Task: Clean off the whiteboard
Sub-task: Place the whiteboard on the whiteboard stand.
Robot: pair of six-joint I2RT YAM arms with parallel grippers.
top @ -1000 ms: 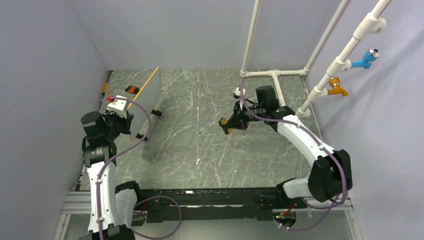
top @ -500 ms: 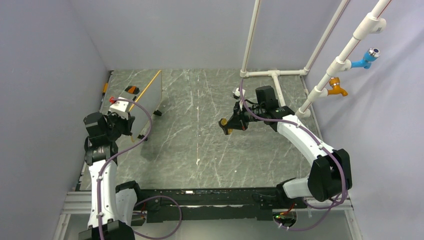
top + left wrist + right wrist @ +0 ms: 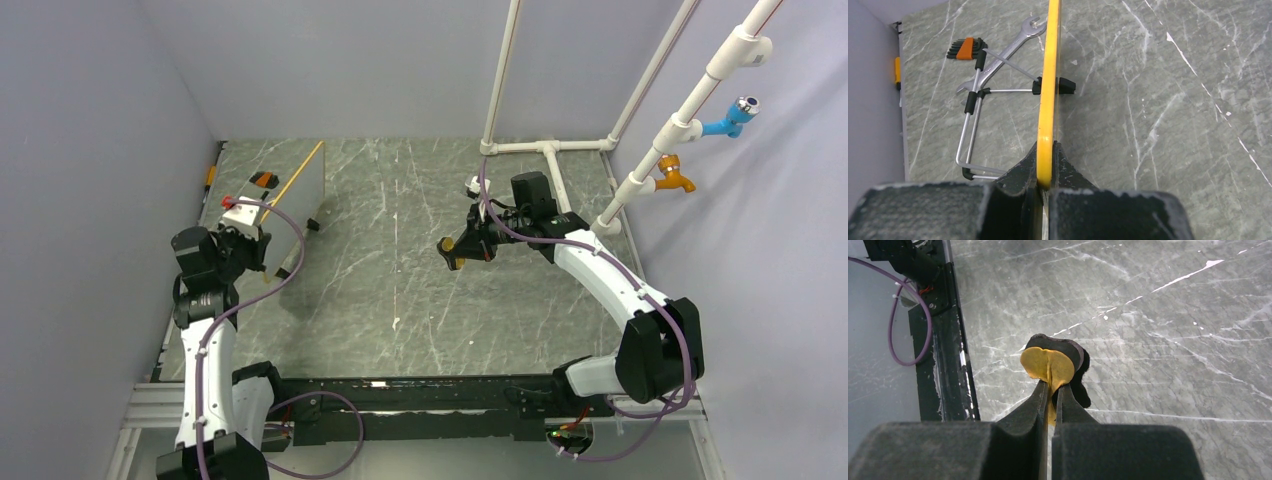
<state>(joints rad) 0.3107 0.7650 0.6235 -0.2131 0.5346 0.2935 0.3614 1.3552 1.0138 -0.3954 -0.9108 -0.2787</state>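
Plainly, the left pincer is pinching shut on the near end of the whiteboard, its dark fingers pressing against either face of the yellow frame. From that wrist the board is showing edge-on, standing upright and running away over the grey marbled bench. A small black clip is sitting against the frame partway along. To the board's left, a wire stand with black caps, a spanner and a folding hex-key set are lying on the bench.

From above, the whiteboard is standing on its long edge at the left rear of the bench, slanting toward the back wall. Whether its lower edge is touching the surface I cannot tell.

Meanwhile the right pincer is squeezing closed on a small orange pad with black backing, holding it over the middle of the bench, well apart from the whiteboard. Behind it, a white pipe frame is rising at the right rear corner.
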